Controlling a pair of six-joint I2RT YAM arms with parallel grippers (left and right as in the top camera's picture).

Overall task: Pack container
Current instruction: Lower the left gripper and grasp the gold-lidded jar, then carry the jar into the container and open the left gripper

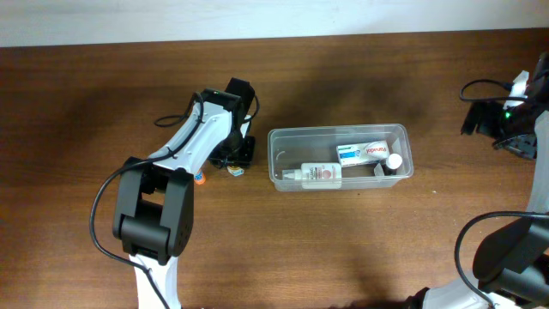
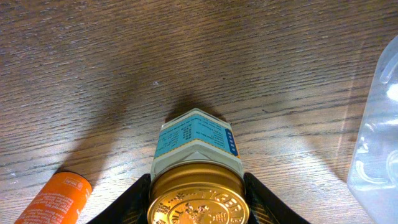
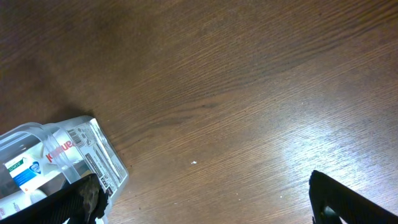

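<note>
Nearly packed: a gold-lidded jar gripped at the container's end

Seen from overhead, the container [image 1: 407,151] lies mid-table with its long side running nine to three o'clock. It holds a toothpaste box [image 1: 364,153] and a white bottle [image 1: 319,174] (a third, small capped item at the three o'clock end is too small to name). The left gripper [image 2: 198,194] sits just off the nine o'clock end, fingers pressed against either side of a small jar [image 2: 196,143] at its gold lid, presumably so the jar can be lifted over the rim. Whether the jar rests on the table [image 2: 186,50] or hangs just above it, I cannot tell. An orange tube [image 2: 53,200] lies at the jar's seven o'clock, partly cut off by the frame. The right gripper [image 3: 202,198] is well away toward the container's two o'clock, fingers spread wide on nothing, likely to keep clear. Overhead, the left arm hides the jar almost wholly.
</note>
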